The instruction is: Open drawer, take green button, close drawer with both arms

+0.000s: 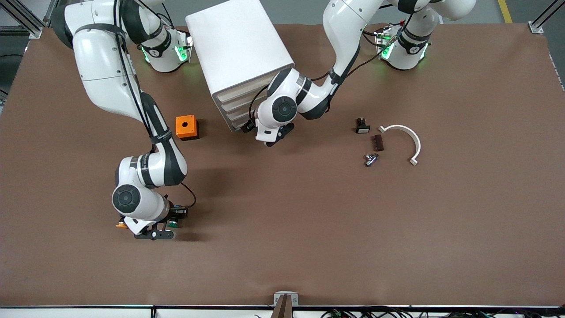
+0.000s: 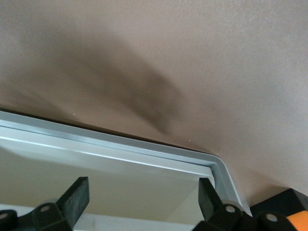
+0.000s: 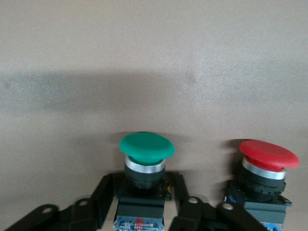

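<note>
Brown table: right claw straddles green button beside red button; left claw released.

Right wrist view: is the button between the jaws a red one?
No. The green-capped button sits between the right gripper's jaws; the red-capped button stands beside it.

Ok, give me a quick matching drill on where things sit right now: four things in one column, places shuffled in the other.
Things:
1. green button
2. orange box
3. left gripper
4. white curved bracket

Places:
A. at the front of the drawer cabinet, open
B. at the right gripper, beside the red-capped button
C. on the table toward the left arm's end
D. beside the cabinet, toward the right arm's end

Pairs: 1-B, 2-D, 3-A, 4-C
</note>
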You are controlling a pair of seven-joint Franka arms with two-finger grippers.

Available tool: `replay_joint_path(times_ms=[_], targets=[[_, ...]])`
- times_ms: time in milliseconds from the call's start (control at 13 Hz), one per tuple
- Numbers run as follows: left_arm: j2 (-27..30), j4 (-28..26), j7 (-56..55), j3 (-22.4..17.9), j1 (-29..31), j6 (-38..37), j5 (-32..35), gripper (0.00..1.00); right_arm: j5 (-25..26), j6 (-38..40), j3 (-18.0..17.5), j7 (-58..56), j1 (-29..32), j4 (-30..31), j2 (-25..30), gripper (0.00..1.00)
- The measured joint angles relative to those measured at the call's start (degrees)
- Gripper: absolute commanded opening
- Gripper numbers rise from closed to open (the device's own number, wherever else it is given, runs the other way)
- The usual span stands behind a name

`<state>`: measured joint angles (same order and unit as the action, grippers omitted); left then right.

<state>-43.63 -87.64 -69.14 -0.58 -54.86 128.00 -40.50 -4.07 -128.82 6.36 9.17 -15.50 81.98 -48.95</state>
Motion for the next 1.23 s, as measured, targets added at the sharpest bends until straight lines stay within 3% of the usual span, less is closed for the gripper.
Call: replay_joint_path(times_ms=[154,462,769,1077,1231], targets=[[0.09,0.54,0.42,-0.32,1.06,0.26,2.14,1.00,0.93,1.46,0.07,-0.05,0.01,-0.95,0.62,1.00],[3.69,1.53,0.46,-0.47,6.08,-0.07,13.53,0.99,1.92,13.12,0.78,-1.74,0.48,-5.81,4.57,1.00],[13.40,2.08,2.19,-0.57,12.72,-9.16,23.15,0.99,1.92,25.15,1.22,-6.81,5.00,-6.72,13.66,1.00],[21.68,2.12,11.68,-0.71,20.98,-16.83,25.52,0.99,1.92,38.28,1.24,-9.13,9.60,-6.71,23.24,1.00],[25.87,2.21,19.61,-0.75,25.87,-24.73,27.76,0.99,2.13,42.57,1.24,-9.33,10.91,-6.67,27.59,1.00]])
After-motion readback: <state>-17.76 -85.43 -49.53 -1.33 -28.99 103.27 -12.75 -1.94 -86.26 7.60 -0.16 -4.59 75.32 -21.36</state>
